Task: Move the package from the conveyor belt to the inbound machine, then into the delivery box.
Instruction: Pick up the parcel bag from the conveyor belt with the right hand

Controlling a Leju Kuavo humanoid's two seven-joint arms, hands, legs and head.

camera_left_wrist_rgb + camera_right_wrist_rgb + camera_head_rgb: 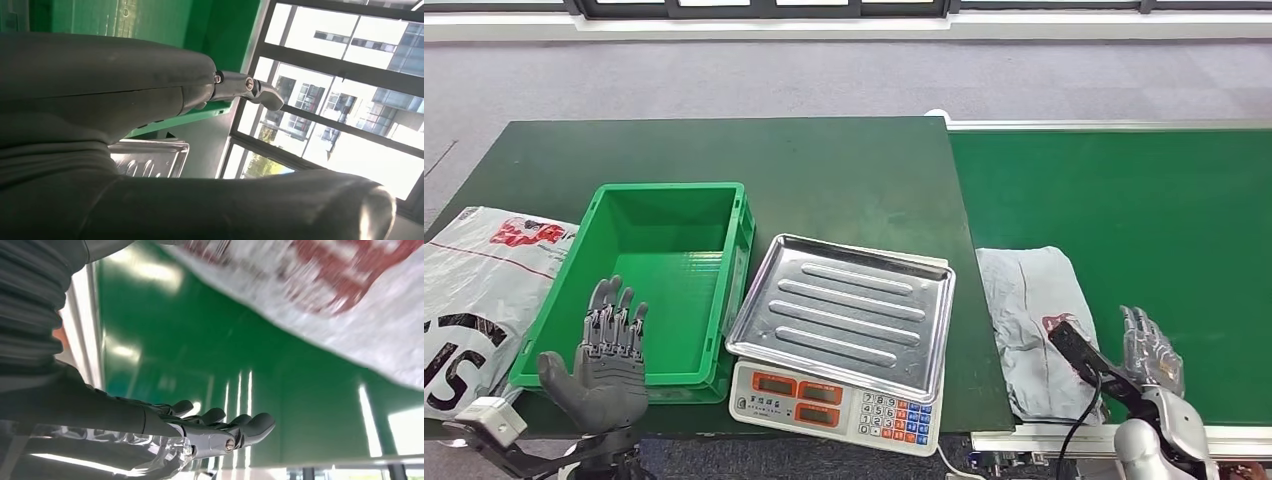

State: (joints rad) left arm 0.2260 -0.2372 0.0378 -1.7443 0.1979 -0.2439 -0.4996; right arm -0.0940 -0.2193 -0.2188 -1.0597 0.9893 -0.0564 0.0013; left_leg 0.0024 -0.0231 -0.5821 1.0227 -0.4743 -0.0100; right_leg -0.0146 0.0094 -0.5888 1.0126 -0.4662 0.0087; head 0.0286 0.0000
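A grey soft package (1034,325) with a red mark lies on the green conveyor belt (1144,220) near its front left corner; the right wrist view shows it close up as grey plastic with red print (320,285). My right hand (1152,352) hovers just right of the package, fingers straight and apart (220,427), holding nothing. In front of the green delivery box (664,280), my left hand (609,350) is raised with fingers spread and empty. The inbound machine, a scale with a steel tray (844,310), stands between box and belt.
A white printed bag (479,290) lies at the dark green table's left edge. The scale's keypad and displays (839,400) face me at the table's front edge. A black cable (1079,420) runs by my right wrist. Grey floor lies beyond the table.
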